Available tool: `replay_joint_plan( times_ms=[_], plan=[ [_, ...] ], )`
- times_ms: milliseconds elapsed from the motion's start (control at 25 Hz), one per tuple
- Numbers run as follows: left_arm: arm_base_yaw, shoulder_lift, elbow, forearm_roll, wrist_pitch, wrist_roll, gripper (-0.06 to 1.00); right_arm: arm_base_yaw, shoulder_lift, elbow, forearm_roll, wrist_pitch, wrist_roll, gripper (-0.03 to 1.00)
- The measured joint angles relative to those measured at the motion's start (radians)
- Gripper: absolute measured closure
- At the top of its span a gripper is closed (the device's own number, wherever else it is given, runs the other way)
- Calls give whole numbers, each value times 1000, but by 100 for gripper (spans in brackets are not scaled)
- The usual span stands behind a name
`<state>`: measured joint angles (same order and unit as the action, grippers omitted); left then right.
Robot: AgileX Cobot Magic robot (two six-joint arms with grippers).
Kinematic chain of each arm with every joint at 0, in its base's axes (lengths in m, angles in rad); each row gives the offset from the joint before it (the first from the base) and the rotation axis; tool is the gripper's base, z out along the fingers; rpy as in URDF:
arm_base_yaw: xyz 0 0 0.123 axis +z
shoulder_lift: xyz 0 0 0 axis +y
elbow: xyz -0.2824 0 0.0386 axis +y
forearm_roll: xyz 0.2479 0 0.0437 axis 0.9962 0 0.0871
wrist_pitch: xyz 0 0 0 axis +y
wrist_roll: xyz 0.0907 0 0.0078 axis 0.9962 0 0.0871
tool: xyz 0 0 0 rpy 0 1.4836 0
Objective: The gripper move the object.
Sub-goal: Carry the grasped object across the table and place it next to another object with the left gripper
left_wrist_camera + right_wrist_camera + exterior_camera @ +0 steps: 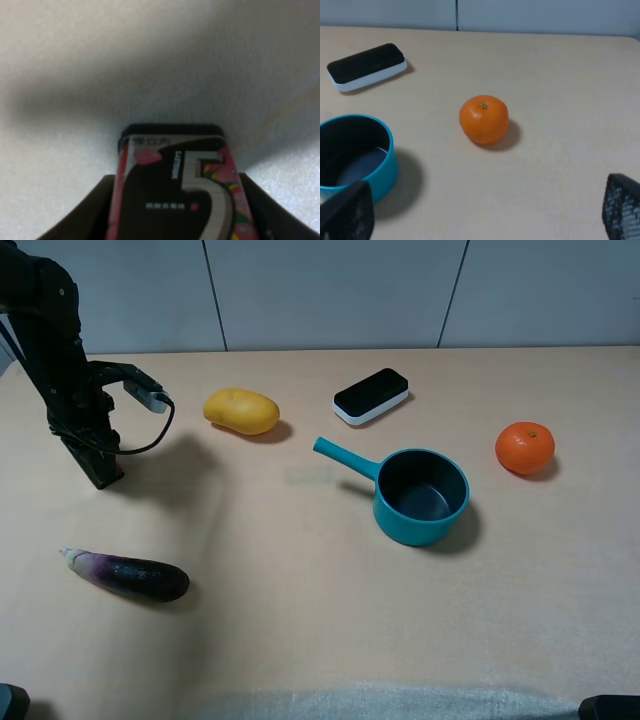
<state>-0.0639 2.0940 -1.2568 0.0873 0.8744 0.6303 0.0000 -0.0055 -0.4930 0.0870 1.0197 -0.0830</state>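
My left gripper [100,472] stands at the far left of the table, pointing down onto its surface. In the left wrist view the object [175,185], a small black box with a pink-and-white printed "5" label, fills the space between the dark fingers [82,217], and the left gripper [177,222] is shut on it. In the exterior high view the arm hides nearly all of the box. My right gripper [485,205] is open with nothing between its fingers, hovering near the orange and the pan.
A yellow fruit [241,411] and a black-and-white flat device [371,395] lie at the back. A teal saucepan [421,496] sits mid-table, an orange [525,447] to its right, and an eggplant [128,574] at front left.
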Motion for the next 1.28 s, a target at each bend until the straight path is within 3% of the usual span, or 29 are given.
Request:
replay_joint_plan(
  times_ms=[1280],
  plan=[
    [-17, -81, -36, -2, 60, -25, 47, 0, 0, 0, 3, 0, 0, 27]
  ],
)
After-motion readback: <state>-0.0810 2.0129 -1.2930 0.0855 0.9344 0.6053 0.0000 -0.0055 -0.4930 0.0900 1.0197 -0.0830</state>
